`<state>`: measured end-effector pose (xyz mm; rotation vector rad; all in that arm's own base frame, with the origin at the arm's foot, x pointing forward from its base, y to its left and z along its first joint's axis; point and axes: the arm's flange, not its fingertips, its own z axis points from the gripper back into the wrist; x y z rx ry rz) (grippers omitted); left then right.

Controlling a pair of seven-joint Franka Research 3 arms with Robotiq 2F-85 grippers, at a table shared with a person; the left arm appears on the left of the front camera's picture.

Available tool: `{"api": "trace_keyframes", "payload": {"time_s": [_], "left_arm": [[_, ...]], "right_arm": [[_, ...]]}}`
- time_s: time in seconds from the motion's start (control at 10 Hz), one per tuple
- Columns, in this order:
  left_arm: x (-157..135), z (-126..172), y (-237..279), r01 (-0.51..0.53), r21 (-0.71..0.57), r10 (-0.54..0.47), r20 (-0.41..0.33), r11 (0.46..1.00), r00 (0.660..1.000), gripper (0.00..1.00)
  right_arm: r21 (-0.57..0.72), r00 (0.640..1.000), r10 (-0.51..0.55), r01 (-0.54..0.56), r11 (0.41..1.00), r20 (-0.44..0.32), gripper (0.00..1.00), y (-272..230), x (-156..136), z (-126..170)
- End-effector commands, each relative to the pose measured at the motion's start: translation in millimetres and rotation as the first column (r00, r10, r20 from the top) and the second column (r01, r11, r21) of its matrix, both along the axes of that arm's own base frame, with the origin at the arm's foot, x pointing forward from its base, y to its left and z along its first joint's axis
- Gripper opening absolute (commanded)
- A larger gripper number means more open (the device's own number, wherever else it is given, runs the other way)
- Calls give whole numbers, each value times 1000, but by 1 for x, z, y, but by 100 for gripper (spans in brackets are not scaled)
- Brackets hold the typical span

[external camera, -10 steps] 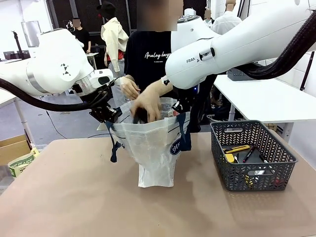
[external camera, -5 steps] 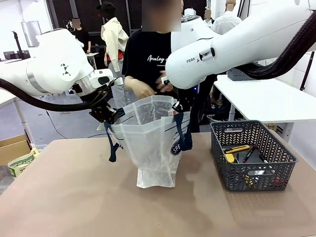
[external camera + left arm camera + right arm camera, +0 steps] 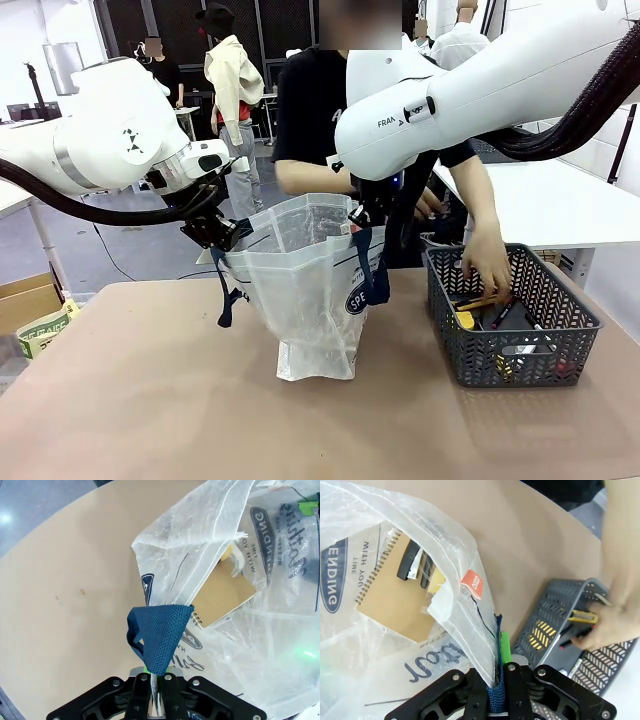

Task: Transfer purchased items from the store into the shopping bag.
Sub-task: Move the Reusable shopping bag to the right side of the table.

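The shopping bag [image 3: 315,290], thin crinkled translucent plastic with a navy oval logo, stands upright mid-bench [image 3: 150,400], nearer the far edge, its mouth stretched wide. The left tool [image 3: 154,680] is pinched narrow on one navy woven-mesh handle [image 3: 159,632]; the right tool [image 3: 497,670] is clamped the same way on the opposite handle [image 3: 376,272]. A brown spiral-bound notebook [image 3: 395,600] lies flat inside the bag. The store [image 3: 500,355], a dark grey plastic basket with herringbone slots and a thick rim, sits by the bench's right edge, well apart from the bag, holding a yellow item [image 3: 478,301] among small dark ones. The bulky white right arm [image 3: 480,90] covers part of the person's torso. The person's hand [image 3: 487,268] now reaches into the basket; a second ago it was in the bag's mouth, while both tools have kept their grip
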<state>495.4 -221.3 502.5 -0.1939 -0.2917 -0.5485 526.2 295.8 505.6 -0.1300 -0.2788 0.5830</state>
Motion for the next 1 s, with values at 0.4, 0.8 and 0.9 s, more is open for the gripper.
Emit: {"api": "trace_keyframes", "payload": {"time_s": [0.4, 0.8, 0.9], "left_arm": [[0, 1, 0, -14, 6, 14, 2, 1000, 1000, 0], [0, 0, 0, 0, 0, 0, 0, 1000, 1000, 0], [1, 3, 0, 8, 27, -8, 18, 1000, 1000, 0]], "right_arm": [[1, 1000, -4, 4, 1000, -1, 0, -1, 0, -1], [0, 1000, 0, 0, 1000, 0, 0, 0, 0, 0], [-24, 1000, 12, -12, 1000, -11, 0, 1, 0, 3]]}}
